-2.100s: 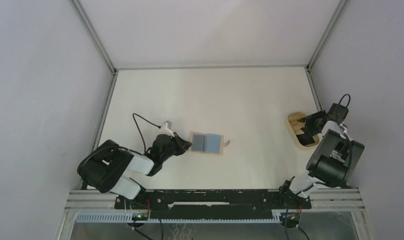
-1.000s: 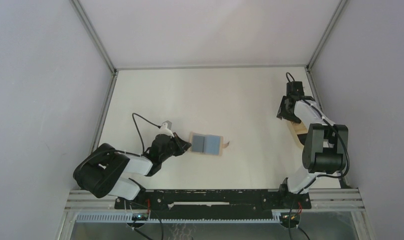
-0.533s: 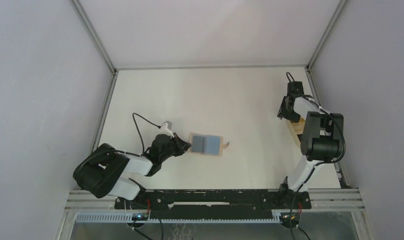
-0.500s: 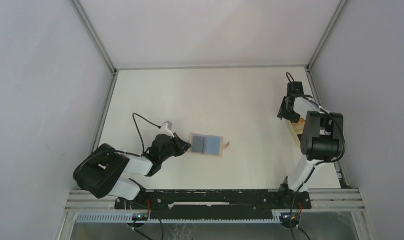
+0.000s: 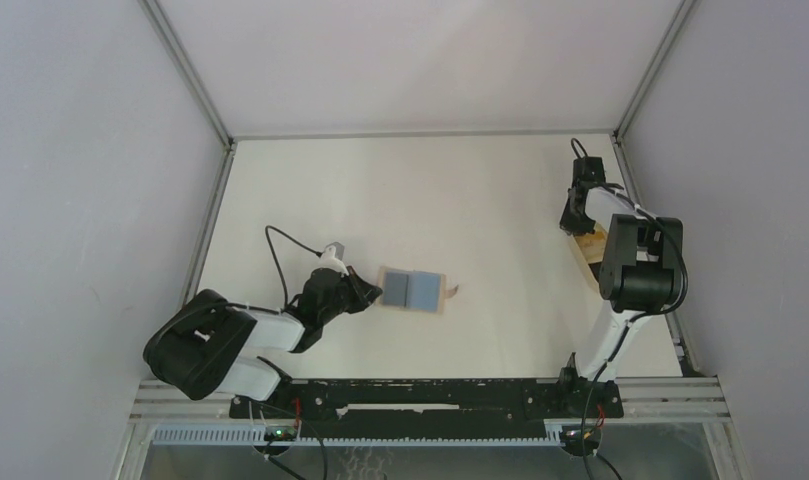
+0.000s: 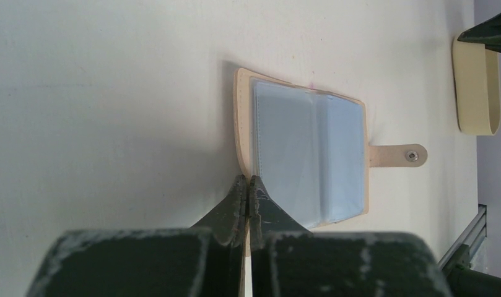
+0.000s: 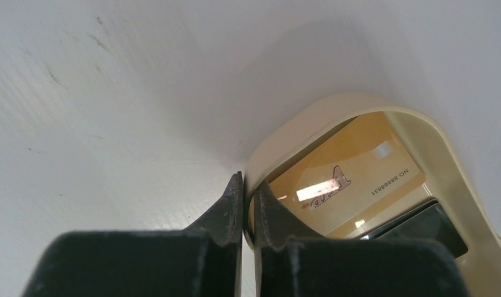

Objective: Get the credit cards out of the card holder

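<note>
left hand [image 6: 247,185] is pinching the edge of the open card holder [image 6: 303,154], likely light and floppy; right hand [image 7: 247,185] is clamping the tray [image 7: 334,102] rim.

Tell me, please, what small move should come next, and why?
Probably the right gripper releases the rim of the tray and heads toward the open card holder: the left gripper pinches its edge, and a card may still be inside.

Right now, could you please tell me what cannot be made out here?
Holder, left wrist: cloudy sleeves hide whether a card remains inside.
Black card, right wrist: only part shows beside the gold card.
Tray, top: the right arm covers most of it.
</note>
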You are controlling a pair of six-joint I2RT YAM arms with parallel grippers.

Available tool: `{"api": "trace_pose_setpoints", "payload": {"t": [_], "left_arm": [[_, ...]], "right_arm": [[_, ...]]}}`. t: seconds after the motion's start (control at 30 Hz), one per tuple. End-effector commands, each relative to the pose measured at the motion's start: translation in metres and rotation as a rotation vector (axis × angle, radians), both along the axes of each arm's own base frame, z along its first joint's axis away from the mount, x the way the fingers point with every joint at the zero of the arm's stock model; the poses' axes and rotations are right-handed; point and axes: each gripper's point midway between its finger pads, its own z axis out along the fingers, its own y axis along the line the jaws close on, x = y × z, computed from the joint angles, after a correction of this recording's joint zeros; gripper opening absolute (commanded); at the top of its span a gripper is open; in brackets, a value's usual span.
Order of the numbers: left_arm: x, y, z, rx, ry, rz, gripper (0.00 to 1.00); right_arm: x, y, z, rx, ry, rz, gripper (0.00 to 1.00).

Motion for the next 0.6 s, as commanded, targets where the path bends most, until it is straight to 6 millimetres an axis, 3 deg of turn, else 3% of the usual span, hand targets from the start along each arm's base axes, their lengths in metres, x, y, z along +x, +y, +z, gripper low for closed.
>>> {"api": "trace_pose_setpoints", "payload": {"t": [0.0,0.27,0.57], "left_arm": [[0.006,-0.001,0.008,0.033,-0.030,-0.024,0.00],[0.006,0.003,0.011,0.042,-0.033,-0.014,0.00],[0.002,0.007,0.009,0.044,-0.028,-0.003,0.00]], "right_arm": [[0.013,0.006,0.001,-0.009,-0.020,0.017,0.03],[0.016,0.043,-0.002,-0.020,0.005,0.129,0.00],[0.018,0.148,0.003,0.031,-0.012,0.421,0.00]]}}
